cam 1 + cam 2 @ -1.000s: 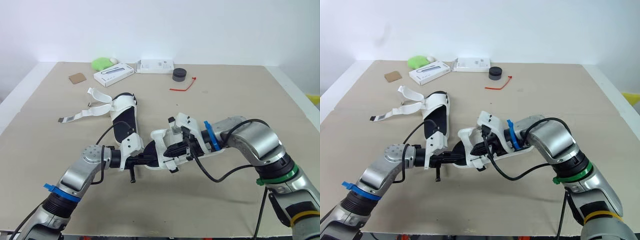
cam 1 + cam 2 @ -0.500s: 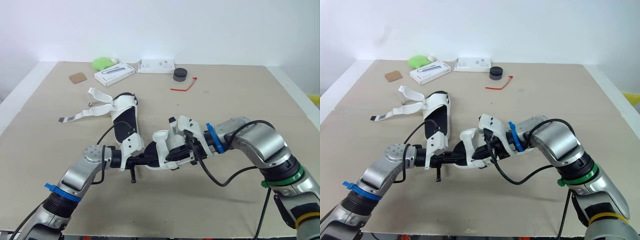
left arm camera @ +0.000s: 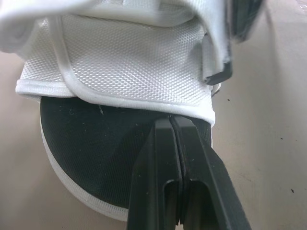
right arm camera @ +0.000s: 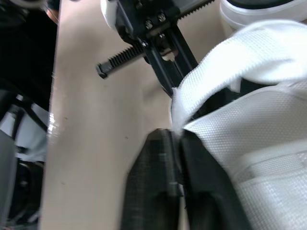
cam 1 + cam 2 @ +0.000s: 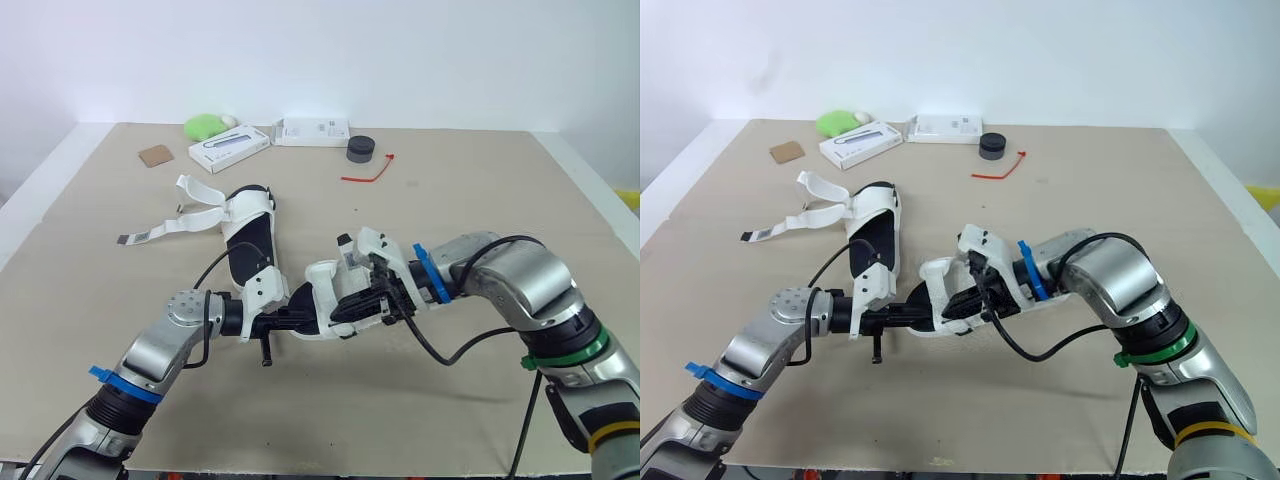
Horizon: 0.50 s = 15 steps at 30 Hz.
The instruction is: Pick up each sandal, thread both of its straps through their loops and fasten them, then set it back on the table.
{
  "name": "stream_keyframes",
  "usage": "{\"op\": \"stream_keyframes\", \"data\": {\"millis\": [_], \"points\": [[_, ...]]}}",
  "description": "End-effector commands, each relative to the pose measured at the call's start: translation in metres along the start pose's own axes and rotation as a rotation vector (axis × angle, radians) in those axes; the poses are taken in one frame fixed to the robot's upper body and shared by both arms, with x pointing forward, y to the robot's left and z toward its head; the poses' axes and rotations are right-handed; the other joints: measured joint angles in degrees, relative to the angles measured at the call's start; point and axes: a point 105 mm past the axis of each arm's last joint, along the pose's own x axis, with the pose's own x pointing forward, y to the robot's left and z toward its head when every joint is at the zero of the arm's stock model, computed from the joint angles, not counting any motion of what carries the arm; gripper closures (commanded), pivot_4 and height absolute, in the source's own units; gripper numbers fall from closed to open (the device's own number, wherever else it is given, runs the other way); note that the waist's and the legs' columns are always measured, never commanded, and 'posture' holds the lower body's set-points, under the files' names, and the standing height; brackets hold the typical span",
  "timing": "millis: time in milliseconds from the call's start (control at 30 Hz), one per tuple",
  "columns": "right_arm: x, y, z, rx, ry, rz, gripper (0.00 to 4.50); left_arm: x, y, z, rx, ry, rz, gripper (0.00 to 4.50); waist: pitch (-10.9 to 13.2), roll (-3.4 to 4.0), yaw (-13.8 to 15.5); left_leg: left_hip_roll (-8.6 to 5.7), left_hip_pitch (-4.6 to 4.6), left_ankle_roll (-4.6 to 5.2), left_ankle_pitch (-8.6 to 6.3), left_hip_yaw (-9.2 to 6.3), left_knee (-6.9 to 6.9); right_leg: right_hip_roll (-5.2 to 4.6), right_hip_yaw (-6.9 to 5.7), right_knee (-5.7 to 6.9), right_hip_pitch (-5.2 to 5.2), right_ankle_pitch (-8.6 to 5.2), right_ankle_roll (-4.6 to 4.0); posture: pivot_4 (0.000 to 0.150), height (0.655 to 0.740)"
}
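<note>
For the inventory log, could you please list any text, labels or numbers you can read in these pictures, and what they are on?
Nothing can be read.
Flat white box: dark print, too small to read.
Second white box: small marks, too small to read.

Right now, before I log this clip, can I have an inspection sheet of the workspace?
Surface: beige table, no spills seen.
Job's things: held sandal between both grippers; second sandal lies beyond it, straps loose.
Clutter: green object, white box, second white box, dark round puck, red tie, brown card along the far side.
Grippers: left gripper shut on held sandal; right gripper shut on its strap.
Cables: black cable loops under the right arm.
Surroundings: white wall; yellow object beyond the right edge.
</note>
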Motion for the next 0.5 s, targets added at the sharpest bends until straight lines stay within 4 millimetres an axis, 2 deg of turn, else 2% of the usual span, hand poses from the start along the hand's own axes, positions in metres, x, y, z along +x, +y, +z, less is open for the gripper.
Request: {"op": "stream_keyframes", "data": {"millis": [33, 67, 133, 167, 233, 300, 500], "points": [[-0.007, 0.007, 0.011, -0.083, -0.028, 0.0, 2.2, -0.001, -0.003, -0.019, -0.041, 0.07, -0.006, 4.5, 0.0, 0.0, -0.02, 0.0, 0.0, 0.0, 0.0, 0.0, 0.0, 0.0, 0.0, 0.0, 0.0, 0.0, 0.0, 0.15, 0.74], [-0.008, 0.007, 0.011, -0.096, -0.034, -0.003, 1.58, 0.0, -0.003, -0.019, -0.04, 0.07, -0.007, 4.5, 0.0, 0.0, -0.02, 0.01, 0.01, 0.0, 0.0, 0.0, 0.0, 0.01, -0.01, 0.0, 0.0, 0.0, 0.0, 0.15, 0.74], [-0.013, 0.007, 0.013, -0.119, -0.05, -0.008, 0.67, 0.0, -0.003, -0.019, -0.04, 0.07, -0.009, 4.5, 0.0, 0.0, -0.03, 0.01, 0.01, 0.0, 0.01, 0.01, 0.0, 0.03, -0.01, 0.0, 0.0, 0.0, 0.0, 0.15, 0.74], [-0.02, 0.006, 0.014, -0.128, -0.066, -0.02, 0.35, 0.0, -0.004, -0.018, -0.04, 0.069, -0.01, 4.5, 0.0, 0.0, -0.03, 0.01, 0.02, 0.0, 0.01, 0.01, 0.01, 0.03, -0.01, 0.0, 0.01, -0.01, 0.01, 0.15, 0.74], [-0.037, 0.003, 0.011, -0.145, -0.078, -0.044, 0.35, 0.0, -0.004, -0.018, -0.041, 0.07, -0.01, 4.5, 0.0, 0.0, 0.0, 0.0, 0.01, 0.0, 0.01, 0.02, 0.0, 0.03, -0.01, 0.0, 0.0, -0.01, 0.02, 0.15, 0.74], [-0.045, 0.005, 0.006, -0.139, -0.077, -0.043, 0.35, -0.001, -0.005, -0.019, -0.042, 0.071, -0.01, 4.5, 0.0, 0.0, 0.04, -0.01, 0.0, 0.0, 0.0, 0.01, 0.0, 0.02, 0.0, 0.0, 0.01, -0.04, 0.06, 0.15, 0.74], [-0.047, 0.024, -0.015, -0.074, -0.052, 0.049, 0.35, -0.003, -0.005, -0.02, -0.042, 0.077, -0.012, 4.5, 0.0, 0.0, 0.04, 0.01, 0.01, 0.06, -0.03, 0.02, 0.0, 0.03, 0.01, -0.01, 0.01, -0.07, 0.04, 0.15, 0.74]]}}
